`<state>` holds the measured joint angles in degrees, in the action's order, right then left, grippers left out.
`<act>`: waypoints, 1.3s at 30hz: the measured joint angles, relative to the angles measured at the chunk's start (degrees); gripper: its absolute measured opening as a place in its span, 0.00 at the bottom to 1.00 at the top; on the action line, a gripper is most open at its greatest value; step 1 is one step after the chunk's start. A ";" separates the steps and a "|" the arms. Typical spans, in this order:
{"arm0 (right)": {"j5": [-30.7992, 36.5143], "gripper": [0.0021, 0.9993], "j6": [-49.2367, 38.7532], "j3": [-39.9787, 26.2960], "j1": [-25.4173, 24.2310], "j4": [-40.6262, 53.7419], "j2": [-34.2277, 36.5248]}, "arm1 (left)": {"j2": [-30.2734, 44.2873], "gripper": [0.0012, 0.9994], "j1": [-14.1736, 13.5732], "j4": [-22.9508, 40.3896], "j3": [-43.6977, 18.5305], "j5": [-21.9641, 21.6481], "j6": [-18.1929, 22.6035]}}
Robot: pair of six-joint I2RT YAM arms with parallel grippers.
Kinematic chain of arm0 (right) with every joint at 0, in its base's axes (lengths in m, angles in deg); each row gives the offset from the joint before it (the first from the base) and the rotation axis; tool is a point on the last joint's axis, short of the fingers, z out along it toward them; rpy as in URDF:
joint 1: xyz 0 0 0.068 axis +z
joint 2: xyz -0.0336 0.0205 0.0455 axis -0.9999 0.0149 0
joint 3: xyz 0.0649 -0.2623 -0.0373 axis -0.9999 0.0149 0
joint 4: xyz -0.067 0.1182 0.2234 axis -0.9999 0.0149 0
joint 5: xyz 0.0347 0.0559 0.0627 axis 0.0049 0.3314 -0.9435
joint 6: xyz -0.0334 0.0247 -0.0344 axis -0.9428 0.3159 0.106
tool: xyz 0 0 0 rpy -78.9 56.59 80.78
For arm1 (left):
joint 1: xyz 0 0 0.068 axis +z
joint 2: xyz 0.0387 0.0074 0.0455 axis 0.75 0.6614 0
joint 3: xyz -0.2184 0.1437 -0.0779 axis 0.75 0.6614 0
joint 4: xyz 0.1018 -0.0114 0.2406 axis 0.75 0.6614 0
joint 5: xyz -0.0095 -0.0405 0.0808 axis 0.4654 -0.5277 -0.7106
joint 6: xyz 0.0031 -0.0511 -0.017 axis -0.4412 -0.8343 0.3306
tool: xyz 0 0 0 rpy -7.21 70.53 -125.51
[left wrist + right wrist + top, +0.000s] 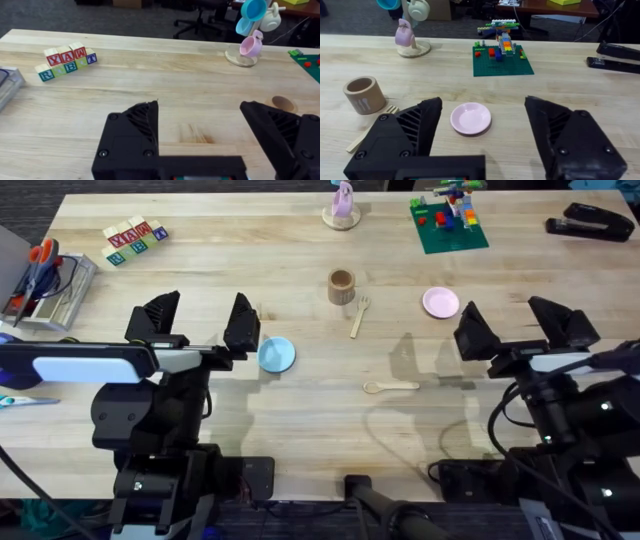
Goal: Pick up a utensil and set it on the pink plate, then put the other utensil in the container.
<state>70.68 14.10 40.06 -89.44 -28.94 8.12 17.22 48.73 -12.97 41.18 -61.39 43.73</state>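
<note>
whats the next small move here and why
Probably the right gripper, open and empty, should move toward the fork and come down over it. The fork lies flat on the table beside the wooden cup, the pink plate holds nothing, and the spoon lies untouched nearer the arms. The left gripper is open too, near the blue plate.

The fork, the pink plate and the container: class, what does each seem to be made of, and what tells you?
Fork: pale unfinished wood, likely; flat, matte, table-coloured.
Pink plate: probably plastic; even pastel colour, smooth with a soft sheen.
Container: looks like brown wood or pressed fibre; matte, thick-walled, with a small cutlery mark printed on its side.
</note>
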 joint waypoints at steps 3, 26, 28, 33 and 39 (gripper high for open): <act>0.02 1.00 0.00 0.00 0.00 0.35 0.00 | 0.00 0.99 0.00 0.00 0.00 0.00 0.00; 1.30 1.00 -0.26 -4.56 -0.16 6.70 2.27 | 4.30 0.99 0.16 10.09 -6.99 0.07 -4.42; 1.36 1.00 -0.50 -8.16 -0.55 8.57 5.05 | 7.76 0.99 0.48 12.20 -11.44 0.07 -4.77; 1.31 1.00 -0.97 -25.57 -0.81 17.67 20.63 | 26.23 0.99 1.07 21.20 -28.89 0.34 -5.03; -1.00 1.00 -1.11 -42.84 -0.81 28.69 36.05 | 43.62 0.99 1.07 33.24 -47.09 2.70 -5.03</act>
<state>69.68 12.98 -2.79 -90.25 -0.25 44.17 60.85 49.80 20.27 -5.92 -58.69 38.70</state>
